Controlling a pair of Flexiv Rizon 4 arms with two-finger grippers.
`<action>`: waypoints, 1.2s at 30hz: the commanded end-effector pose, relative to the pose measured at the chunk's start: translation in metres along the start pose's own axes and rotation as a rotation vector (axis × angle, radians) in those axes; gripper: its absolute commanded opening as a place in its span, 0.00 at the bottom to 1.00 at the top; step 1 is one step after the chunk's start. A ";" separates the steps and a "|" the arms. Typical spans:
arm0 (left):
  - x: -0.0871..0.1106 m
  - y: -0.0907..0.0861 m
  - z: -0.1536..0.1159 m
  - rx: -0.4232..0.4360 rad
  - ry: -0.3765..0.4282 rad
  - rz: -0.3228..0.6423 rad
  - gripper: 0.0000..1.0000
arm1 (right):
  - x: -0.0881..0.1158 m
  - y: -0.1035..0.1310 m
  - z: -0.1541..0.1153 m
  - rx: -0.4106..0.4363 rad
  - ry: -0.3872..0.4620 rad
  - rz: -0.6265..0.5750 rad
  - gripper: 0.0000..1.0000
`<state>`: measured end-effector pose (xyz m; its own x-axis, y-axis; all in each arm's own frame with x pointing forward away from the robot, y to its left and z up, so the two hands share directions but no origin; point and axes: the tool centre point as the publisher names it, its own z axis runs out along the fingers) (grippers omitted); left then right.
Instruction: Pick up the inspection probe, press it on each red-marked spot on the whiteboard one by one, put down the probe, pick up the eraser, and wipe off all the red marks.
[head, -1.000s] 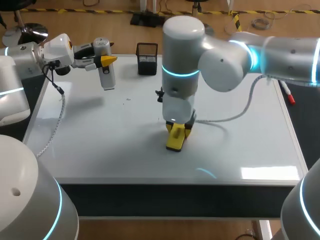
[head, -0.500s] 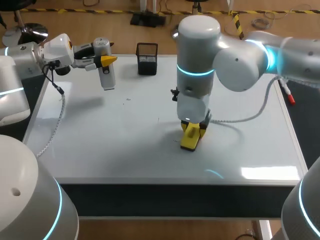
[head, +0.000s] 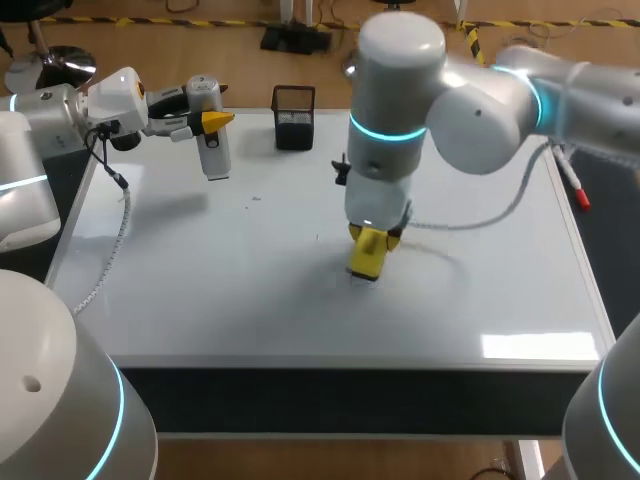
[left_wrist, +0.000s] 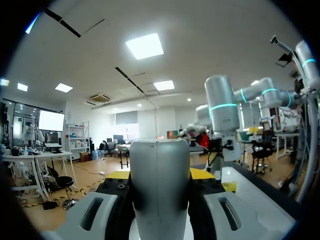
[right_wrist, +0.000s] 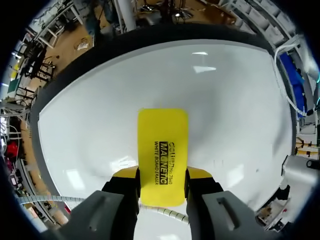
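Now right fingers (right_wrist: 199, 174), clamping eraser (right_wrist: 162, 150), lifted off whiteboard (head: 200, 270); left fingers (head: 218, 120) still grip probe (head: 213, 150).

Overhead and wrist — whiteboard (head: 200, 260) shared.

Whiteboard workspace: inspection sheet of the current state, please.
Surface: whiteboard white, glare near the front edge; no red marks seen, a few tiny dark specks.
Job's things: inspection probe held above the rear left; eraser held just above mid-board.
Clutter: black mesh holder at the rear edge; red-capped pen by the right edge.
Grippers: left gripper shut on the probe; right gripper shut on the eraser.
Cables: white coiled cable hangs from the left arm; grey cable loops from the right arm over the board.
Surroundings: nothing seen reaching over the table.
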<state>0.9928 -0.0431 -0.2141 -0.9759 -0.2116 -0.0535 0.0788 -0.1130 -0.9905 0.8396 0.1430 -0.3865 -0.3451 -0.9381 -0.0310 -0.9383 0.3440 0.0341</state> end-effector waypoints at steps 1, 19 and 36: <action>0.001 -0.001 0.000 0.003 -0.002 0.003 0.00 | -0.012 0.008 -0.029 0.024 0.005 -0.020 0.00; 0.001 -0.001 0.000 0.003 -0.002 0.003 0.00 | -0.049 0.058 0.012 0.006 0.015 -0.079 0.00; 0.001 -0.001 0.000 0.003 -0.002 0.003 0.00 | -0.023 0.065 0.061 -0.052 0.068 -0.045 0.00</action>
<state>0.9928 -0.0431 -0.2141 -0.9759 -0.2116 -0.0534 0.0787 -0.1130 -0.9905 0.7821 0.1901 -0.4329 -0.3023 -0.9528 0.0296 -0.9492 0.3037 0.0824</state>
